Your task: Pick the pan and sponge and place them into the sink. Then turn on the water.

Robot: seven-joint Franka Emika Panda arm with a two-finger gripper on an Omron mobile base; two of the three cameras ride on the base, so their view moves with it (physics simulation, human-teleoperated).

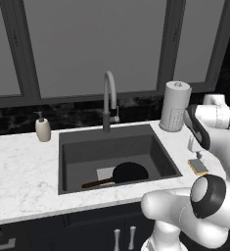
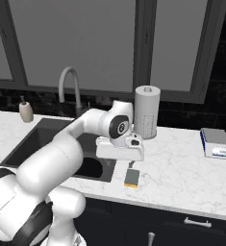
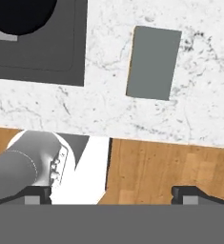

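The black pan (image 1: 129,172) lies flat in the dark grey sink (image 1: 111,144), its reddish-brown handle pointing to the front left. On the marble right of the basin lies the sponge (image 1: 198,166), yellow with its grey-green face up (image 2: 131,178). My gripper (image 2: 130,166) hangs open just above it, pointing down, with nothing between the fingers. In the hand view the sponge (image 3: 154,62) sits ahead of the two widely spread fingertips (image 3: 189,193), near the sink (image 3: 37,52) and a piece of the pan (image 3: 20,12). The faucet (image 1: 109,98) arches over the basin with no stream falling from it.
A paper towel roll (image 1: 175,106) stands at the back right of the sink. A soap dispenser (image 1: 43,128) is at the back left. A blue-and-white flat block (image 2: 216,142) rests further right on the counter. The counter's front edge (image 3: 147,140) runs close to the sponge.
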